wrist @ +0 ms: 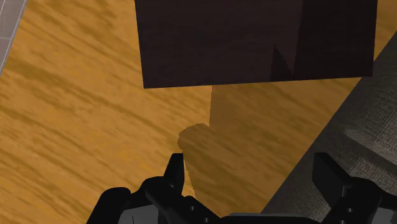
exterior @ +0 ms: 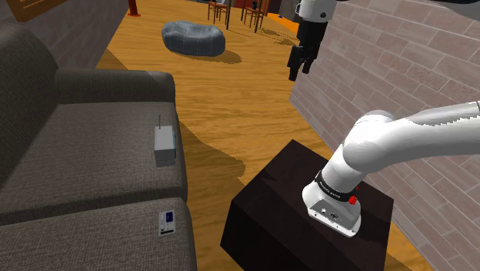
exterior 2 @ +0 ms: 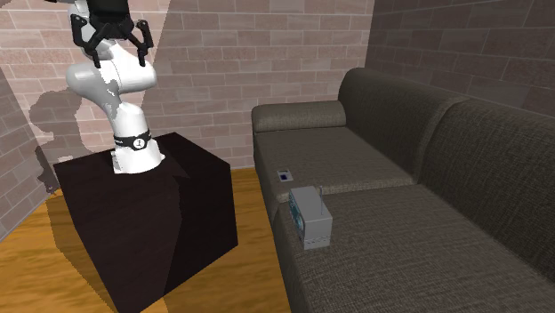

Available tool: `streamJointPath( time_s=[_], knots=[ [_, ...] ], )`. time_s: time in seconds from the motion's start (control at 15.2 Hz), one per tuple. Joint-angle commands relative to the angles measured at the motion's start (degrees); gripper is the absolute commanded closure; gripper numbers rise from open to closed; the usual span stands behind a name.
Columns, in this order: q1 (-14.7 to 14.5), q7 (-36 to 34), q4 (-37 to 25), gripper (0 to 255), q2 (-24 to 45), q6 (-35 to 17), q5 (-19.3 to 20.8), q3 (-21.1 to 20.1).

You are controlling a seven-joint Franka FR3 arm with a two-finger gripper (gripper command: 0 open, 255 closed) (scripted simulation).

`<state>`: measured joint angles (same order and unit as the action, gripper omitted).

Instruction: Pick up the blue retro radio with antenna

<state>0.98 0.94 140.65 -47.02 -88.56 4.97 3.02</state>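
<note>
Our pincer [exterior: 300, 72] hangs wide and empty, well apart from the pale boxy radio [exterior: 165, 145] standing near the sofa [exterior: 92, 146] seat's front edge. We judge it light and rigid: clasp its flat sides, sparing the thin antenna [exterior: 159, 122].

Shoulder and second exterior views face oppositely — sharing sofa [exterior: 92, 146].

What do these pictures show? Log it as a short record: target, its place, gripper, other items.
target: light grey box-shaped radio with a thin antenna, upright
place: seat cushion of the dark grey fabric sofa, near the front edge
gripper: black two-finger gripper, open, high up, holding nothing
other: small white-and-blue card on the neighbouring cushion
</note>
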Motion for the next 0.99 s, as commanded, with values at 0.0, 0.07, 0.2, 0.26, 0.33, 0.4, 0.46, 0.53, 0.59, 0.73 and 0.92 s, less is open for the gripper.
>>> streamJointPath(
  time_s=[0.0,0.07,0.2,0.26,0.33,0.4,0.46,0.53,0.59,0.73,0.92],
  knots=[
    [0.0,0.0,0.0,0,0.0,0.0,0.0,0.0],
    [-0.4,-0.3,0.2,0,1.4,-1.9,-0.4,-0.4],
    [-1.2,-0.9,0.5,0,4.5,-5.8,-1.0,-1.1],
    [-1.6,-1.2,0.5,0,6.1,-7.6,-1.3,-1.4],
    [-2.0,-1.5,0.5,0,7.8,-9.5,-1.6,-1.8],
    [-2.3,-1.7,0.3,0,9.5,-11.3,-1.9,-2.1],
    [-2.7,-2.0,0.1,0,11.3,-13.1,-2.2,-2.5],
    [-3.0,-2.2,-0.2,0,13.1,-14.9,-2.4,-2.9],
    [-3.4,-2.5,-0.5,0,14.9,-16.6,-2.6,-3.2],
    [-4.0,-2.9,-1.5,0,18.7,-20.0,-3.0,-4.0],
    [-4.9,-3.6,-3.5,0,24.5,-24.6,-3.3,-5.1]
  ],
)
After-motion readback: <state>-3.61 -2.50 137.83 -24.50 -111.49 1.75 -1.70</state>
